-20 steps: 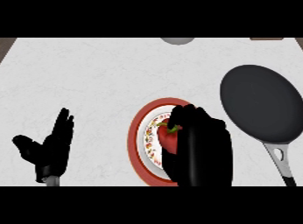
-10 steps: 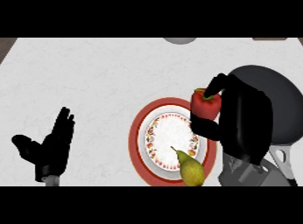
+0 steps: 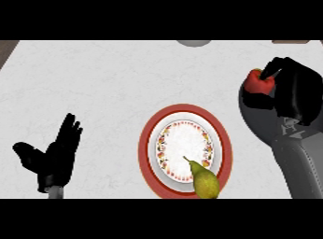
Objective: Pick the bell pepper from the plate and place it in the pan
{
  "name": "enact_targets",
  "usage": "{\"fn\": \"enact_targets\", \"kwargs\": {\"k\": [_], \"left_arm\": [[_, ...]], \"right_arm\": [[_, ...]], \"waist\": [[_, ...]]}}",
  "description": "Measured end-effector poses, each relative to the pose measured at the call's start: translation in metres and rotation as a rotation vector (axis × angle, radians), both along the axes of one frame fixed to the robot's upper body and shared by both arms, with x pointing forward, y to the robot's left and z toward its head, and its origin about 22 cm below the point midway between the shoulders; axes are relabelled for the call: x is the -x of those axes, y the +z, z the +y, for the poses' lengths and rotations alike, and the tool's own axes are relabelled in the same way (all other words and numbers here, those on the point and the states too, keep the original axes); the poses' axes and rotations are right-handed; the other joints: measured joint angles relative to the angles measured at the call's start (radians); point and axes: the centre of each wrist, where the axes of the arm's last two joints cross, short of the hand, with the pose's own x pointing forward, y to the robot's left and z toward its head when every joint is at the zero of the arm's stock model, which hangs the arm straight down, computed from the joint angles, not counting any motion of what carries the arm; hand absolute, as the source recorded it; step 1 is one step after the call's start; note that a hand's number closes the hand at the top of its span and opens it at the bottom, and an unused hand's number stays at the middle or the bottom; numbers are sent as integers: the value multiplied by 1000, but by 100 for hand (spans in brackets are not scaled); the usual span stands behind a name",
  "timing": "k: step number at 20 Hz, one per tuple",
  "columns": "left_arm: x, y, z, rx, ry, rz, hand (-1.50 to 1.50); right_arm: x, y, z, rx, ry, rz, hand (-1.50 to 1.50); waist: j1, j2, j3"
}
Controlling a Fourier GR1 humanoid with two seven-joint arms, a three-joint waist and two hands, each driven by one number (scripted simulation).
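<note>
Your right hand (image 3: 295, 91) has its fingers curled round the red bell pepper (image 3: 258, 84), holding it at the far right above the dark pan (image 3: 257, 116); whether pepper and pan touch, you probably can't judge from here. The red-rimmed plate (image 3: 185, 112) sits left of the pan, with a pear (image 3: 204, 179) on its near edge. Your left hand (image 3: 54, 156) rests open at the near left.

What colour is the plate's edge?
Red, on the plate, with a white middle ringed by a flowery pattern. Head view shows it.
</note>
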Motion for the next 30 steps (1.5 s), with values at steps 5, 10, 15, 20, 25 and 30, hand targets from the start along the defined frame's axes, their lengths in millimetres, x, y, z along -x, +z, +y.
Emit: {"fn": "enact_targets", "kwargs": {"k": [5,10,15,20,25,30], "left_arm": [[-1,-1,1,-4,-4,-6,0],[-2,2,0,-2,-14,-10,0],[-6,3,-8,-1,-31,-21,0],[-9,3,-4,3,-39,-13,0],[-7,4,-4,4,-30,-4,0],[-3,1,-2,4,-18,-10,0]], "right_arm": [[-31,-23,-52,-50,-18,-9,150],[-54,-42,-94,-20,-81,43,-150],[-66,-61,-125,-54,-83,188,-150],[-76,-66,-140,-91,-36,142,-150],[-81,-62,-139,-322,67,-7,-150],[-78,-52,-163,-573,141,-136,-150]], "waist": [[9,3,2],[21,6,0],[31,11,1],[40,15,2],[32,13,4],[17,7,3]]}}
